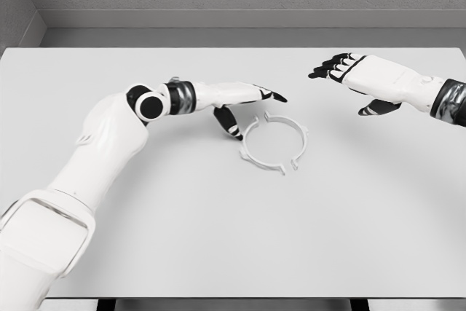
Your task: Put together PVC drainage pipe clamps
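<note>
Just right of left hand's fingers (pixel 231 123) lies clamp ring (pixel 273 143).

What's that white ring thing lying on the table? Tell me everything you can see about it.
The ring is a thin white hoop that looks like plastic, apparently made of curved segments with small gaps and little tabs sticking outward at several spots. It lies flat on the white table, slightly right of the middle. The left hand hovers at its upper-left edge, fingers spread, thumb pointing down near the rim; whether it touches is unclear. The right hand is well apart.
</note>
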